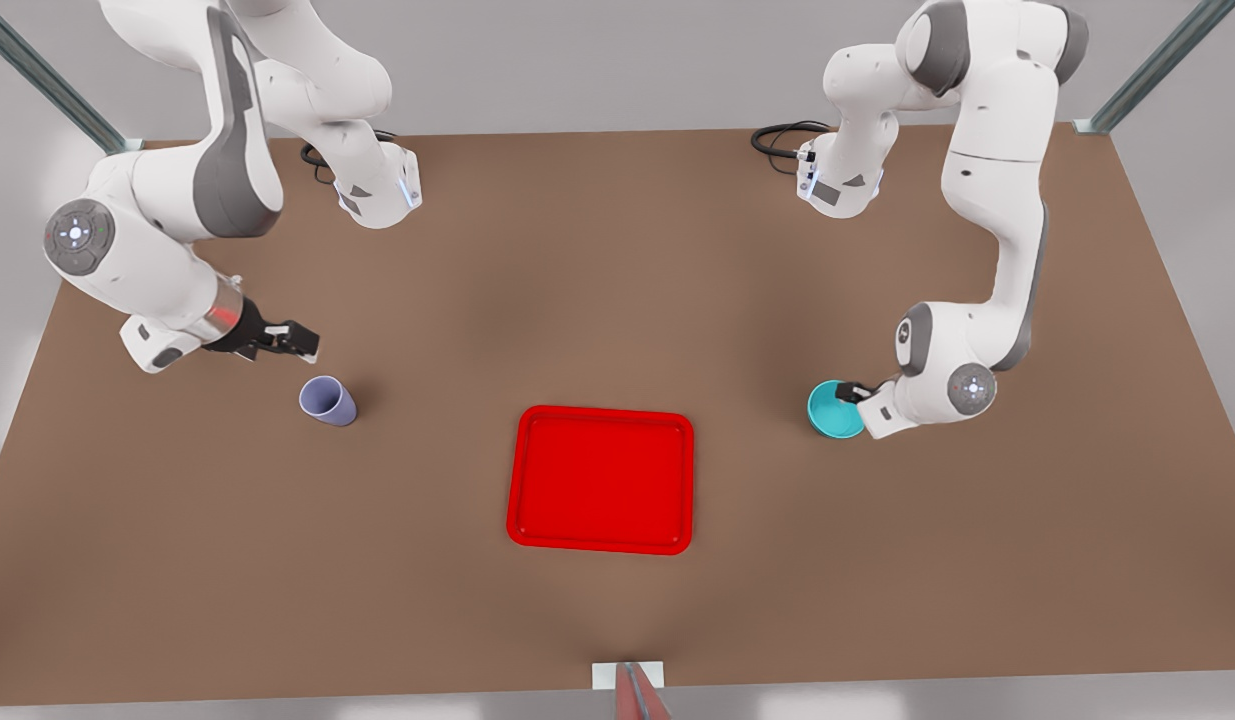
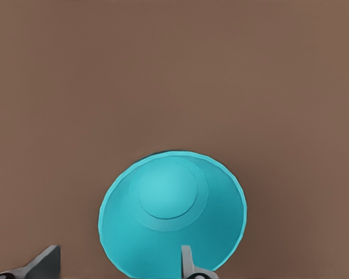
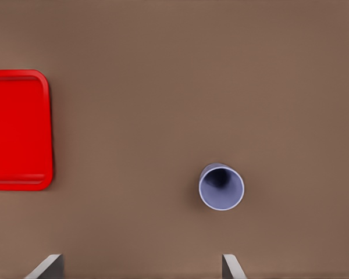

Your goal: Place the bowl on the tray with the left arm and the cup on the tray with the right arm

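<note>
While I monitored the feeds, the left end effector [image 1: 851,392] sat at the bowl [image 1: 833,410] on the front view's right, fingers [image 2: 187,263] spread wide across the near rim, one inside and one outside, not yet clamped. The right end effector [image 1: 299,340] hung just beside the upright cup [image 1: 328,401], fingers [image 3: 231,266] wide apart, holding nothing. Between bowl and cup, the tray [image 1: 601,479] lay on the brown surface [image 1: 617,250], carrying nothing.
</note>
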Controlling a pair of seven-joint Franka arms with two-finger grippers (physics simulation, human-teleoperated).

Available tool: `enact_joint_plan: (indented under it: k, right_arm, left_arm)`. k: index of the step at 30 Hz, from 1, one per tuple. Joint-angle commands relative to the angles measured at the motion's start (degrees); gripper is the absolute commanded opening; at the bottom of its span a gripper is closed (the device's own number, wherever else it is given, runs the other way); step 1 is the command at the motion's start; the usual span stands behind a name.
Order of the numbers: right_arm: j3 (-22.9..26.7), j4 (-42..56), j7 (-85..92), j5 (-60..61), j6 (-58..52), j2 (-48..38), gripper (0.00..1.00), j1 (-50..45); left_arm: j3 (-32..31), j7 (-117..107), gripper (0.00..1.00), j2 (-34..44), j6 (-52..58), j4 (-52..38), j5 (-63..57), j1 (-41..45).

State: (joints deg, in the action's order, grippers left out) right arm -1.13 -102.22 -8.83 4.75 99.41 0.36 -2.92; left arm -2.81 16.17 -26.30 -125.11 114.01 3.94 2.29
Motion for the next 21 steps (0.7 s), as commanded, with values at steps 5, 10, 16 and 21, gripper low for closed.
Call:
enact_joint_plan:
  k: [5, 10, 16, 21]
  right_arm:
    - [-0.01, 0.00, 0.04, 0.00, 0.00, -0.01, 1.00, 3.00]
    - [-0.01, 0.00, 0.04, 0.00, 0.08, 0.00, 1.00, 3.00]
    - [-0.01, 0.00, 0.04, 0.00, 0.00, 0.08, 1.00, 3.00]
    - [-0.01, 0.00, 0.04, 0.00, 0.00, 0.00, 1.00, 3.00]
  left_arm:
    - [0.00, 0.00, 0.97, -2.44, -2.16, -0.11, 0.45, 0.00]
    - [0.00, -0.26, 0.21, -3.06, -2.33, -0.19, 0.45, 0.09]
    - [-0.09, -0.62, 0.21, -4.64, -2.33, -1.51, 1.60, 0.09]
    - [-0.09, -0.97, 0.21, -4.64, -1.54, -2.57, 3.79, 0.09]
